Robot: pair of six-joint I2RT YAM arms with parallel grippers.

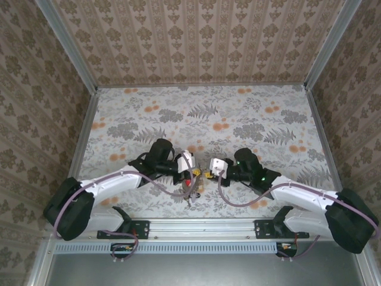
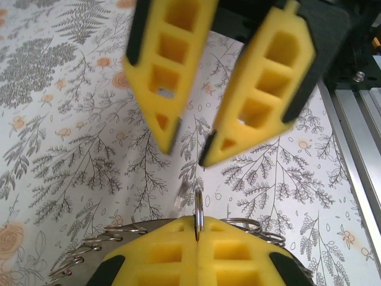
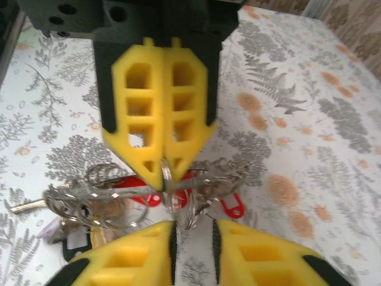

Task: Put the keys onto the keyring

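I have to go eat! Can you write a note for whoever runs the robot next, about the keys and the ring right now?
Left gripper: jaws shut on the edge of the keyring.
Right gripper: jaws open, holding nothing, tip to tip with the left one.
Keys: red-tagged bunch tangled with wire rings beneath the left gripper; whether they rest on the table is unclear.
Done: ring gripped. How many keys are on it cannot be told.
Left: probably thread any loose keys on.
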